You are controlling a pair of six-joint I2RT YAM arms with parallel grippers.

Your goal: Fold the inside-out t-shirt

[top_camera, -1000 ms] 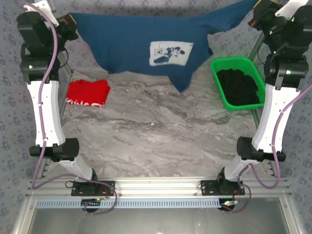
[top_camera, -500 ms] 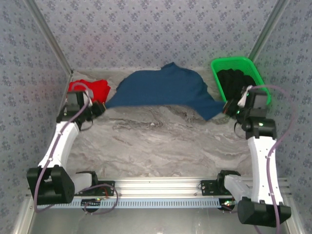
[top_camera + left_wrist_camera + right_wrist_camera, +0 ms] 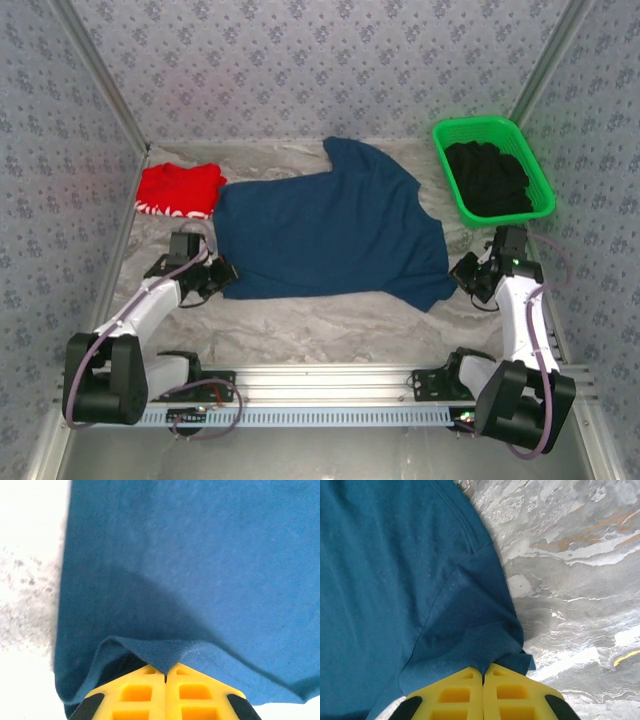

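Observation:
The inside-out t-shirt [image 3: 330, 230], dark navy blue, lies spread flat across the middle of the marble table. My left gripper [image 3: 222, 274] is low at its near left corner, shut on the hem [image 3: 165, 655], which bunches into a small ridge between the yellow fingers [image 3: 135, 690]. My right gripper [image 3: 462, 272] is low at the near right corner, shut on the cloth edge [image 3: 485, 655] between its yellow fingers [image 3: 515, 692]. The shirt's print and neck tag are hidden.
A red folded garment [image 3: 180, 190] lies at the back left, just beside the shirt's left edge. A green basket [image 3: 540, 190] holding black clothing [image 3: 488, 178] stands at the back right. Bare marble table [image 3: 330, 330] runs along the front. Patterned walls close the sides.
Both arms came down from high at the back to low at the front, dragging the shirt from hanging in the air to lying spread flat on the table.

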